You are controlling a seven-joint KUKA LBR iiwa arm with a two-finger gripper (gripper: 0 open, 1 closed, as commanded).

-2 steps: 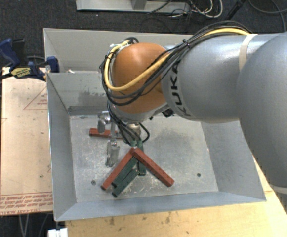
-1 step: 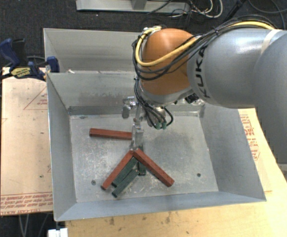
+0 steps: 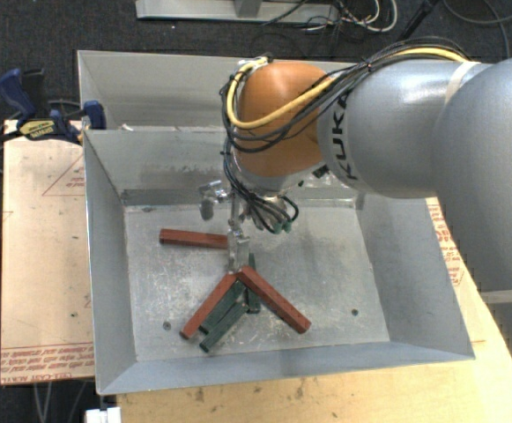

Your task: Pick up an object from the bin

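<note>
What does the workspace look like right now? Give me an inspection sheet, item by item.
Surface: grey metal bin, floor scuffed.
Job's things: one red-brown bar lies alone left of centre; two red-brown bars meet in a V near the front wall, with dark green bars heaped between them.
Clutter: nothing seen.
End effector: the end effector is low over the V's apex, beside the lone bar's right end.
Cables: yellow and black cables loop over the arm's orange cover.
Surroundings: dark floor, loose cables behind the bin.
</note>
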